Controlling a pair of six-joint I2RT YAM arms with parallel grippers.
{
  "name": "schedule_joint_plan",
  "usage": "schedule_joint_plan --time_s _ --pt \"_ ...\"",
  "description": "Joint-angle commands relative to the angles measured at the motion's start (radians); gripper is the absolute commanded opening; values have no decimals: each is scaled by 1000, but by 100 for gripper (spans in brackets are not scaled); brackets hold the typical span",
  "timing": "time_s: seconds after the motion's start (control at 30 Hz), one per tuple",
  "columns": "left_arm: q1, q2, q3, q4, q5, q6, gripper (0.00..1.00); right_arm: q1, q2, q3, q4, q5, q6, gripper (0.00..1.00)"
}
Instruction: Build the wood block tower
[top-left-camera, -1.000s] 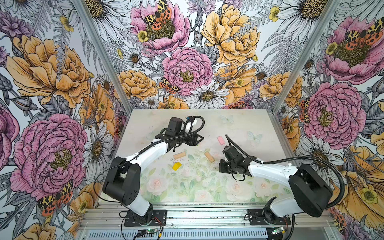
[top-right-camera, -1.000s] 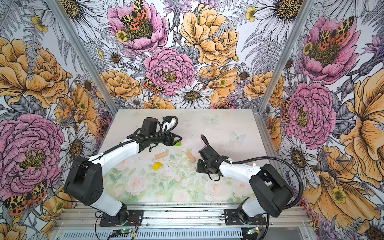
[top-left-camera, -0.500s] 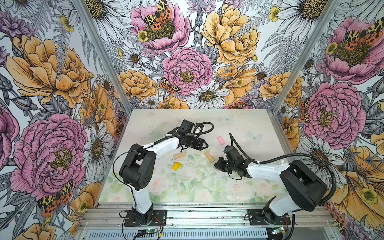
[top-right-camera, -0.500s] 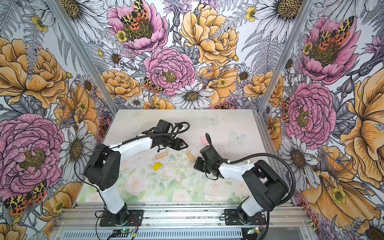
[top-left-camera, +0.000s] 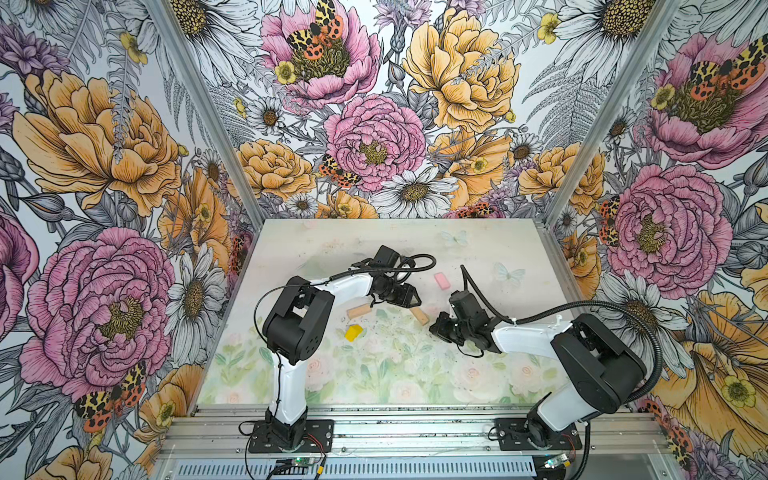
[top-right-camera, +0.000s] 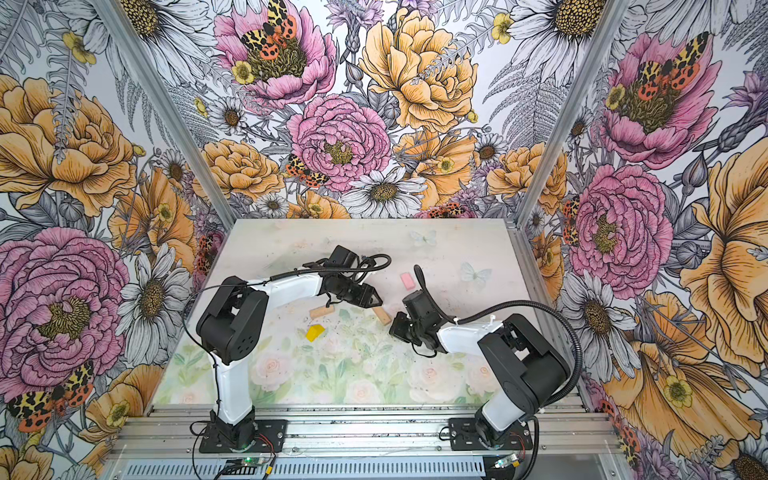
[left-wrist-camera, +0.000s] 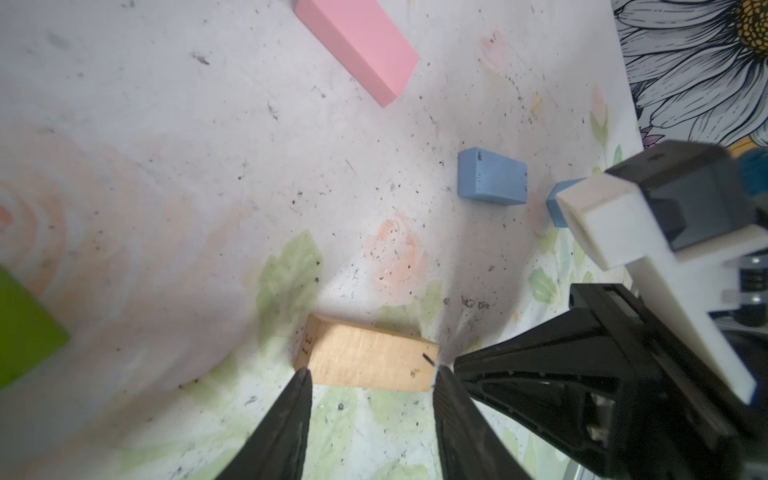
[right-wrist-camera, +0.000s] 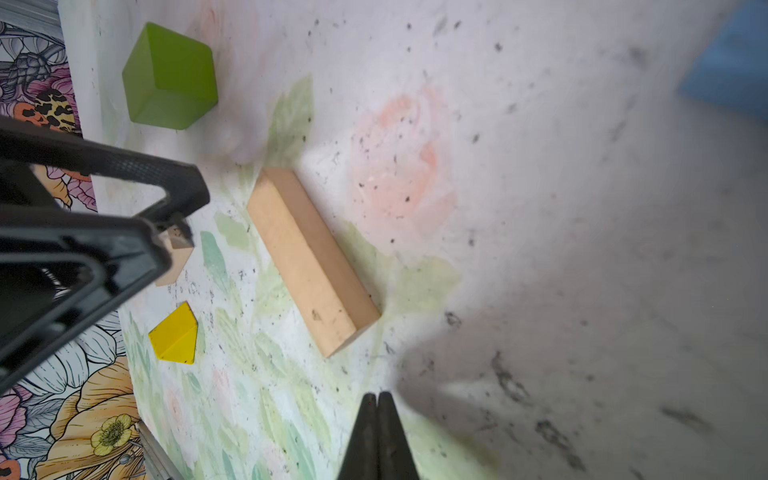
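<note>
Here, tan plank (left-wrist-camera: 365, 359) just beyond parted left jaws, right jaws closed

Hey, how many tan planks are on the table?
2. One tan plank lies near the yellow roof-shaped block; the other tan plank sits at the left claw's tips. More may be hidden.

Bright, even light fills both top views, sharp throughout with only faint shadows on the pale flower-printed tabletop (top-left-camera: 374, 374), while the wrist views are softer, with a broad grey shadow on that surface, a blurred light blue wooden block (right-wrist-camera: 731, 70) and stretched edges.
</note>
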Motion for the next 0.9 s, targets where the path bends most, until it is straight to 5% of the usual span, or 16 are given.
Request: schedule_joint_plan --time_s 0.0,0.43,0.87 --pt "-8 18 30 -2 -12 -11 49 -8 24 16 43 -19 12 0" --pt "-5 84 64 -5 -24 -43 44 -39 78 67 40 -55 -32 0" --pt "-8 80 59 -24 -23 -54 29 -79 133 115 33 -78 -64 0"
